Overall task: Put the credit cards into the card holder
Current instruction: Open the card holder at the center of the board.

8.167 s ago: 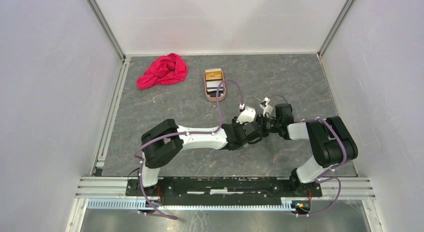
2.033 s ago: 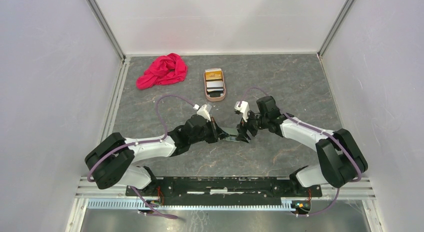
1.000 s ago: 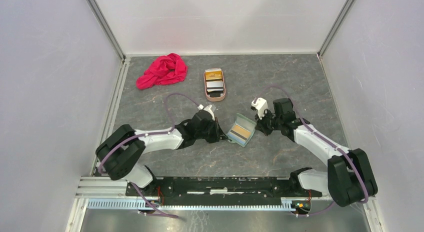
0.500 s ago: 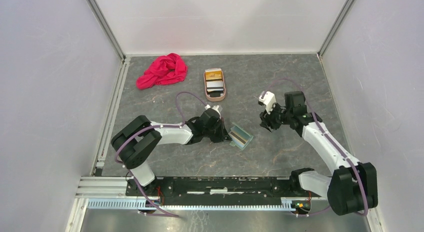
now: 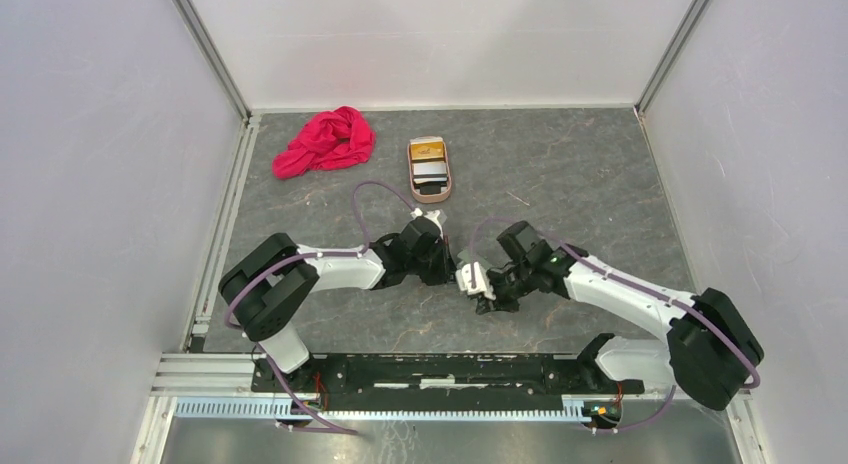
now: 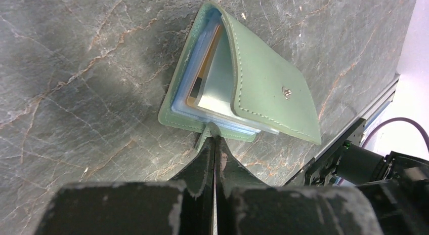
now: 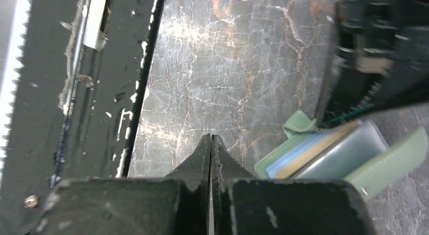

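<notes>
Cloth (image 5: pixel 325 142), red and crumpled, lay at the far left corner of the grey marbled table (image 5: pixel 580 174). To its right, also toward the far side, sat a pinkish oval tray (image 5: pixel 432 196) with a few credit cards (image 5: pixel 428 162) in it: a gold one at the far end, a pale one in the middle and something dark at the near end.

Nearer, around the middle of the table, the two arms met. The left gripper (image 6: pixel 211 140) had its fingers pressed together, pinching the small snap tab at the edge of the card holder (image 6: pixel 263 88). The green holder rested on the table half folded. Its upper cover, with the metal stud showing, was tilted up off the lower one. Inside the blue pockets I could see an orange card (image 6: pixel 205 73) on edge and a pale grey one next to it.

From above the holder was mostly hidden under the two wrists.

Just to the right, the right gripper (image 7: pixel 210 139) was fully closed with nothing between its fingers. Its tips were close above the stone, near the holder's tab corner but not touching it.
</notes>
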